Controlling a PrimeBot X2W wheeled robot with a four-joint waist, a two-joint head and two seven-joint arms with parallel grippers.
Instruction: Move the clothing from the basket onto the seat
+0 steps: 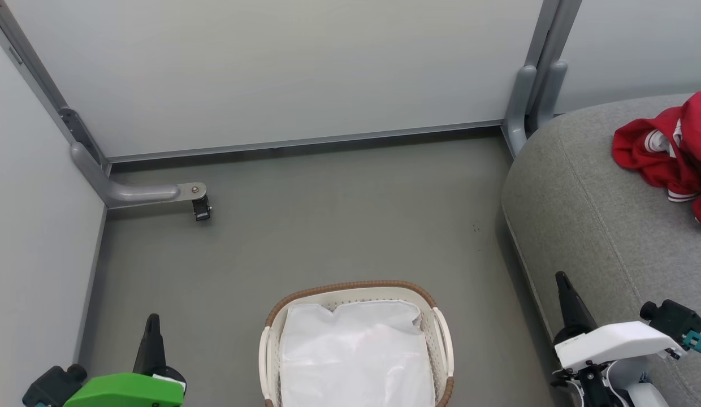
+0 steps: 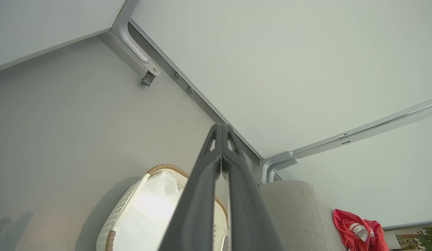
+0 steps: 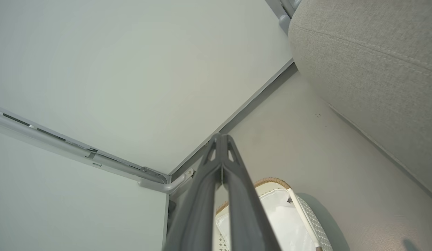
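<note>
Left gripper (image 1: 152,330) and right gripper (image 1: 565,291) are hanging pressed together, empty | basket (image 1: 350,287) is holding bare liner (image 1: 356,350) | clothing (image 1: 667,150) is lying on seat (image 1: 582,215) | seemingly finishing: worth checking liner folds for strays.

A grey floor (image 1: 328,226) meets pale partition panels (image 1: 271,68). A grey tubular foot (image 1: 141,194) juts from the left corner and ends in a small black caster (image 1: 202,209). Two grey posts (image 1: 534,96) stand at the right corner.

head cam: pointed steeply down at floor (image 1: 328,226), basket (image 1: 350,284) close at bottom edge | wrist cams: held low, aimed outward toward wall (image 1: 271,68) corners | shared by all: basket, seat (image 1: 588,226)
</note>
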